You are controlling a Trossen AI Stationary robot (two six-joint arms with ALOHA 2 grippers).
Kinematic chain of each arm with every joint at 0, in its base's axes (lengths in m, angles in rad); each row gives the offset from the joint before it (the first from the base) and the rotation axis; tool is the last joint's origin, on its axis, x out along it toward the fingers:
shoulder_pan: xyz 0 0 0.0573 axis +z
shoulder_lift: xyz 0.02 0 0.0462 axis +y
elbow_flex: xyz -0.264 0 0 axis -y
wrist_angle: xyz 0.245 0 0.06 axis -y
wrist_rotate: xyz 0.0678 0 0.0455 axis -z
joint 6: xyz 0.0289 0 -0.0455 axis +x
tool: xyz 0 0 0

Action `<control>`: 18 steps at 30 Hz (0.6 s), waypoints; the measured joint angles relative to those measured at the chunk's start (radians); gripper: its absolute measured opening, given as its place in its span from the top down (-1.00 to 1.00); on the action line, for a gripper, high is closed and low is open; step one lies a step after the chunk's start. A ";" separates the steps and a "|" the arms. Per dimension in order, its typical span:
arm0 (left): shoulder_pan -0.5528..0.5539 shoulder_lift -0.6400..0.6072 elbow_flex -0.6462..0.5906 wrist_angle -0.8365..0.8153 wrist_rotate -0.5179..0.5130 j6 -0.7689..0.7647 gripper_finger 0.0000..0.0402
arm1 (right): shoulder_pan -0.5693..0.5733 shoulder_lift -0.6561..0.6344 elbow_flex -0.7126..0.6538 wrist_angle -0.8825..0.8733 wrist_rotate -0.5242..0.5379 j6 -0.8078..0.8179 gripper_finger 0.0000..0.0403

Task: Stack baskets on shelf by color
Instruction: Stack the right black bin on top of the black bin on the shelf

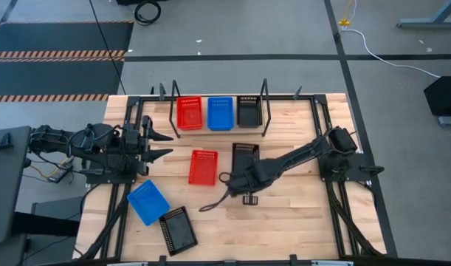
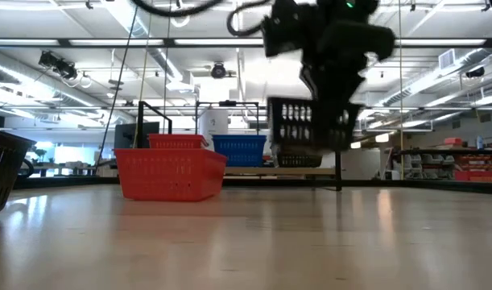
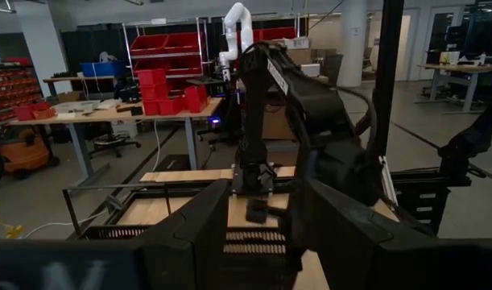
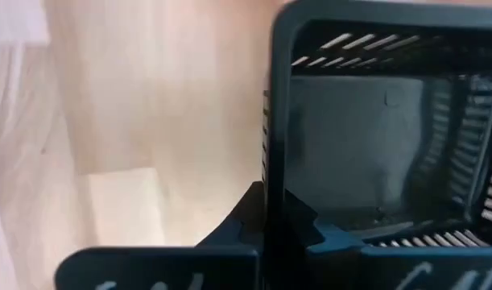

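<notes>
On the shelf at the far side stand a red basket, a blue basket and a black basket side by side. Another black basket hangs above the table's middle, with my right gripper shut on it. A red basket rests on the table to its left. A blue basket and a black basket lie near the front left. My left gripper waits open at the table's left side. My right gripper holds the black basket by one wall's rim, at the basket's near end in the high view. One finger is outside the wall and one inside. The fingers come steeply from above. The basket hangs below them, clear of the table.
Black frame rails run along the table's left and right sides. The shelf's wire uprights stand at both its ends. Bare wood lies at the front right.
</notes>
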 joint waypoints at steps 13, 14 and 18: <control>0.000 0.000 0.000 0.000 0.000 0.000 0.14 | -0.132 0.000 0.244 -0.198 0.117 -0.184 0.96; 0.000 0.000 0.000 0.000 0.000 -0.001 0.14 | -0.148 0.000 0.249 -0.202 0.116 -0.195 0.96; 0.000 0.000 0.000 0.000 0.000 -0.001 0.14 | -0.211 0.000 0.259 -0.233 0.111 -0.239 0.96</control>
